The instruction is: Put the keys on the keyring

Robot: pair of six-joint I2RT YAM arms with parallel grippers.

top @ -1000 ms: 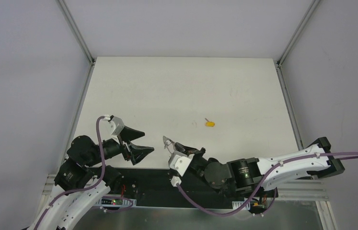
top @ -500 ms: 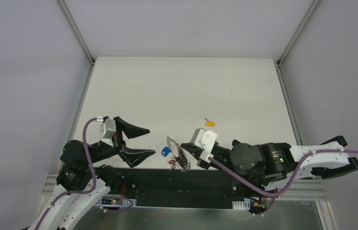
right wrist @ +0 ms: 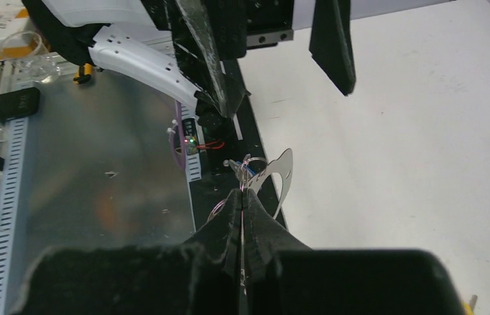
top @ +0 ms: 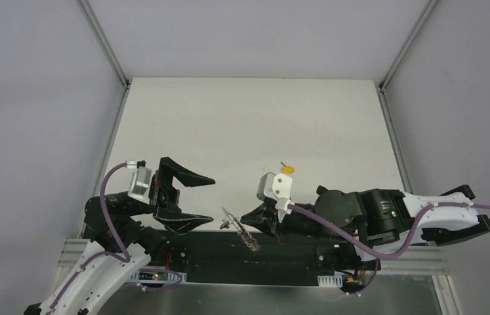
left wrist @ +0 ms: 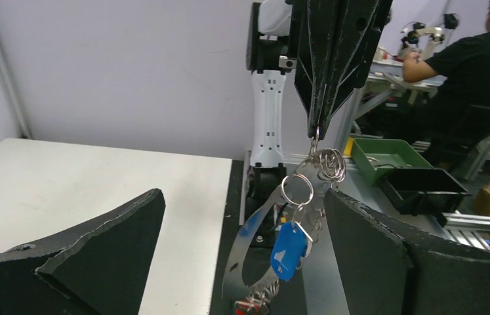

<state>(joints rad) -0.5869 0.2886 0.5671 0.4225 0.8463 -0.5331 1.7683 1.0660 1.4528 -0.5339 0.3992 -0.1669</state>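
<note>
– Over the near edge of the desk (top: 229, 118), about midway along it, what is hanging there?
– That is the keyring (top: 239, 230). The right jaws are clenched on its top, pressed tight together, and it dangles below them, clear of the desk surface.
– What is on it?
– The left wrist view shows it best. There are coiled silver rings (left wrist: 327, 164) right under the tips and a blue tag (left wrist: 288, 244) lower down. Beside the tag is a flat silver plate (left wrist: 250, 226) with a cut-out. Something red sits at the very bottom, too cropped to name.
– And the left jaws?
– Released, spread wide, nothing in them. They sit over the near left part of the desk, pointing across toward the right arm (top: 360, 210). From above, the keyring hangs just beyond their tips. From the left wrist it shows in the gap between the two black fingers (left wrist: 98, 256), nearer the right-hand one. It seems to touch neither.
– Any loose keys?
– One yellow key (top: 286, 170) lies flat on the desk, right of the middle. It is close to the right arm's white wrist housing and apart from the keyring.
– Does the right wrist view add anything?
– Only the shut tips, with the silver plate and a ring just past them
</note>
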